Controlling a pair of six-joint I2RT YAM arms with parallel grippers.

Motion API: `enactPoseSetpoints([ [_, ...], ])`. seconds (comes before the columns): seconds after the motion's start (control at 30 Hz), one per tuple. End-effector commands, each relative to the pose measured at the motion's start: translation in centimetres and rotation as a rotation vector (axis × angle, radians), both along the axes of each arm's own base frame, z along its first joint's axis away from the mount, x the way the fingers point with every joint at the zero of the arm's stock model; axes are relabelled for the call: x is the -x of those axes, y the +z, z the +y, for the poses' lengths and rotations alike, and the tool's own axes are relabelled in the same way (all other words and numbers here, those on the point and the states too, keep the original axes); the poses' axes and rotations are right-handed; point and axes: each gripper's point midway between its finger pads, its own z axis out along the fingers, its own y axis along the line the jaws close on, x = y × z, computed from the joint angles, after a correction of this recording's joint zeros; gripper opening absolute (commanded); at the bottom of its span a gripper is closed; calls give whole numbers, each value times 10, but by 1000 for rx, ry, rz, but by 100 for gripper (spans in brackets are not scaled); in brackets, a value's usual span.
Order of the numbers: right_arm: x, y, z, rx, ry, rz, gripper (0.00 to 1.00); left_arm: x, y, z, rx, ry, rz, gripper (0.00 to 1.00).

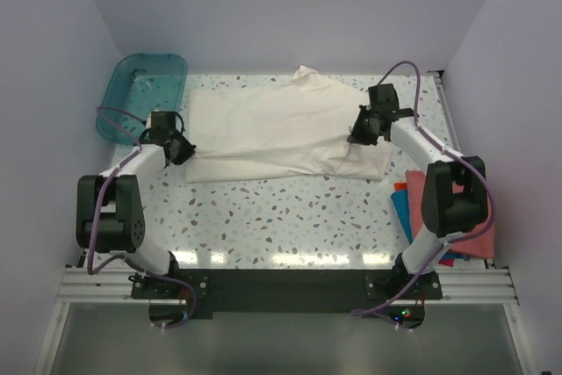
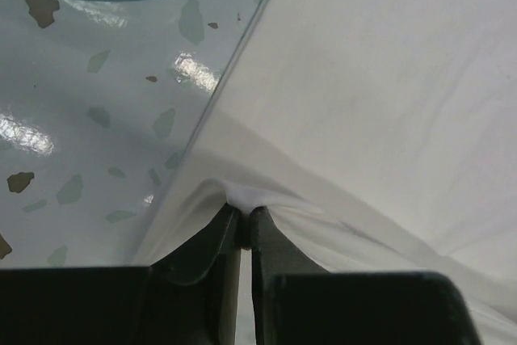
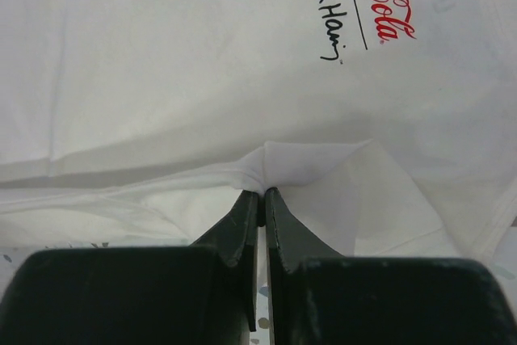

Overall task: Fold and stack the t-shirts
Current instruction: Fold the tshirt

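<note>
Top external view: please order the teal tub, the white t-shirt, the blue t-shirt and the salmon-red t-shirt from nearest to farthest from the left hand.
1. White t-shirt, pinched in the left hand.
2. Teal tub, far left corner.
3. Blue t-shirt, right side.
4. Salmon-red t-shirt, right edge, beyond the blue.

Speckled table (image 1: 290,217) with t-shirts (image 1: 272,129), teal tub (image 1: 145,90)
</note>
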Motion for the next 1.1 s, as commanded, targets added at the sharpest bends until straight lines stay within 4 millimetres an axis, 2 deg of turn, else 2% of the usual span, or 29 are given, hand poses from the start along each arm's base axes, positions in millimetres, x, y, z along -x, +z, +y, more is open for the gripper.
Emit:
enactPoseSetpoints([
  [0.0,-26,16,2,-29,1,-74,6,-22,15,8,-1,6,-75,14],
  [0.03,-29,15,3,-31,12,-78,12,-23,15,7,2,2,-78,28],
  [0.07,-34,20,5,-39,19,-93,20,-26,19,6,5,-6,-94,34],
  [0.1,-37,22,10,-56,40,-99,32,-27,20,4,14,-14,-101,41],
  [0.13,-39,19,11,-51,54,-91,40,-27,25,3,16,-18,-115,49],
  [0.17,-42,25,11,-48,62,-98,47,-26,29,3,15,-22,-121,58],
  [0.2,-40,26,7,-30,54,-91,58,-24,31,3,12,-24,-127,62],
  [0.23,-39,32,4,-18,50,-105,62,-22,41,3,7,-26,-151,66],
  [0.27,-36,33,0,2,39,-102,65,-18,43,5,-2,-27,-147,67],
  [0.3,-30,33,-5,23,27,-93,66,-13,42,6,-11,-22,-141,67],
  [0.33,-26,42,-13,54,-2,-115,66,-8,48,7,-16,-18,-151,67],
  [0.37,-15,33,-18,69,-12,-90,66,0,46,8,-16,-7,-133,67],
  [0.47,7,28,-29,95,-56,-94,66,22,36,7,-4,10,-113,65],
  [0.5,5,27,-31,99,-67,-116,66,34,27,5,2,10,-97,64],
  [0.6,9,13,-32,104,-74,-85,64,51,11,0,21,8,-79,60],
  [0.77,1,-13,-42,160,-124,-10,59,67,-12,-6,31,-6,-20,55],
  [1.0,-7,-38,-47,202,-151,30,57,78,-26,-5,17,7,14,55],
  [1.07,-14,-36,-48,205,-154,25,56,77,-28,-3,15,12,20,55],
])
